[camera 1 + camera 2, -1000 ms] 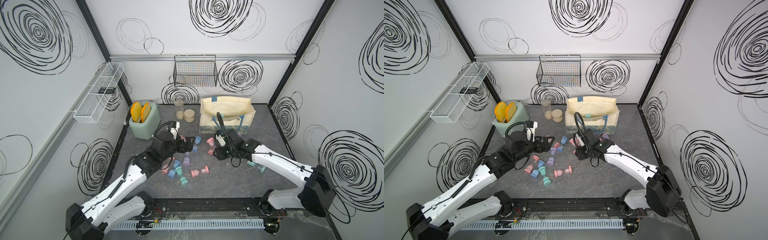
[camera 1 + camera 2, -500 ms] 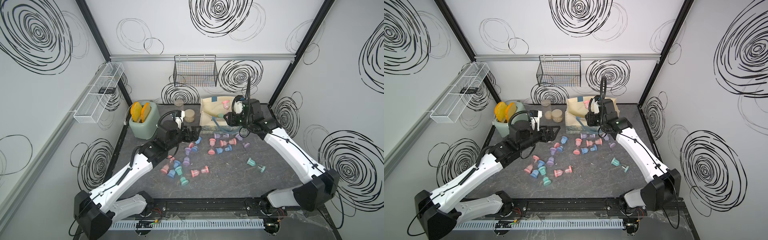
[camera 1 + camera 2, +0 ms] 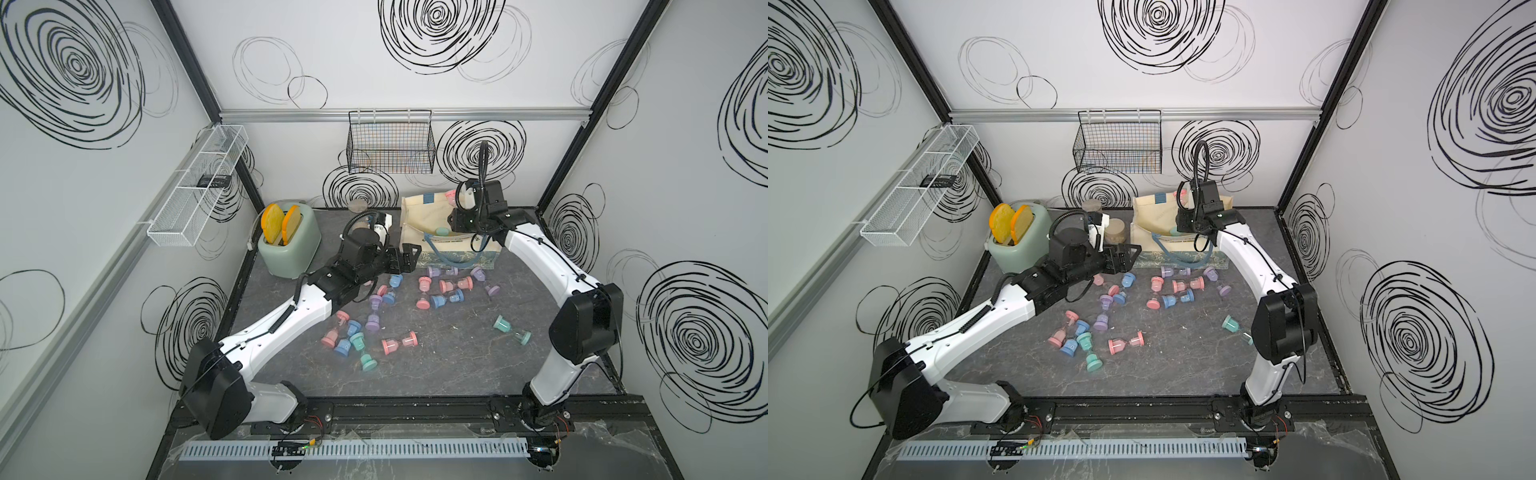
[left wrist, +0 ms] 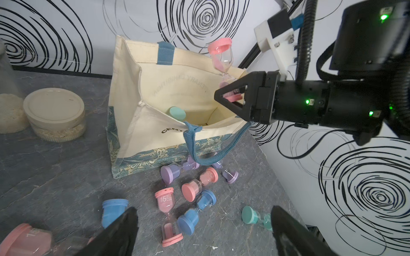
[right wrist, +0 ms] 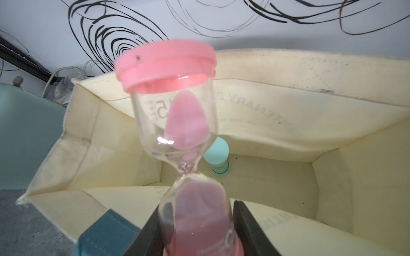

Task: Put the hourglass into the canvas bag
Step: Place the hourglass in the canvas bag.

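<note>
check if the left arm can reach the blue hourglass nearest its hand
Probably yes: the left hand is open and empty, and the blue hourglass lies uncovered just ahead of it, with nothing between.

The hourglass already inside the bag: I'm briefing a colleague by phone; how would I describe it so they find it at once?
Find the cream canvas bag at the back of the table. On its floor sits a mint-green hourglass, the only one inside: the other hourglasses lie on the table, and the right gripper holds a pink hourglass above it.
</note>
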Tool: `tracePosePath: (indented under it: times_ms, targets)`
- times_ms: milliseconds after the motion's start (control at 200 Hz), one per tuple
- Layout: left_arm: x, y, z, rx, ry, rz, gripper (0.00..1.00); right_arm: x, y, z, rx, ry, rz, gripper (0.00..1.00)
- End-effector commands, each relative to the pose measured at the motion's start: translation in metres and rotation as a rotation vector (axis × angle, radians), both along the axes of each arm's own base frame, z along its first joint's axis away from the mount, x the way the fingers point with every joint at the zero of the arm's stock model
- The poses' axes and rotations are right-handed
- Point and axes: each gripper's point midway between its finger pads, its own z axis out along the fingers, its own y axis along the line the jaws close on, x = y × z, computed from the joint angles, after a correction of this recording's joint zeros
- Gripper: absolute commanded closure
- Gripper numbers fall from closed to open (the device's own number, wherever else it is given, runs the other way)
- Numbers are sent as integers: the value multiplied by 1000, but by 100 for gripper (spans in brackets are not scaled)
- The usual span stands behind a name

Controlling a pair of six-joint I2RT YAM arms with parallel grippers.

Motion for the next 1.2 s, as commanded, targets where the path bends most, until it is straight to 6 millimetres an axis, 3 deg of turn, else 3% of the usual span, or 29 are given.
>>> tracePosePath:
  times_ms: [0,230,665,986,1196]
  targets:
    - [9,-11,20,-48,-50,-13,4,11,2,3,-18,-20,3,67]
    - [22,-17,-2,-25,-13,-8,4,18,4,-33,-58,59,16,67]
    - [29,-25,-27,-21,20,-16,4,9,-10,-113,-180,275,-26,64]
    - [31,-20,-30,-4,19,3,4,5,-18,-131,-206,284,-48,59]
    - [33,-17,-29,0,18,13,4,5,-18,-125,-199,262,-39,51]
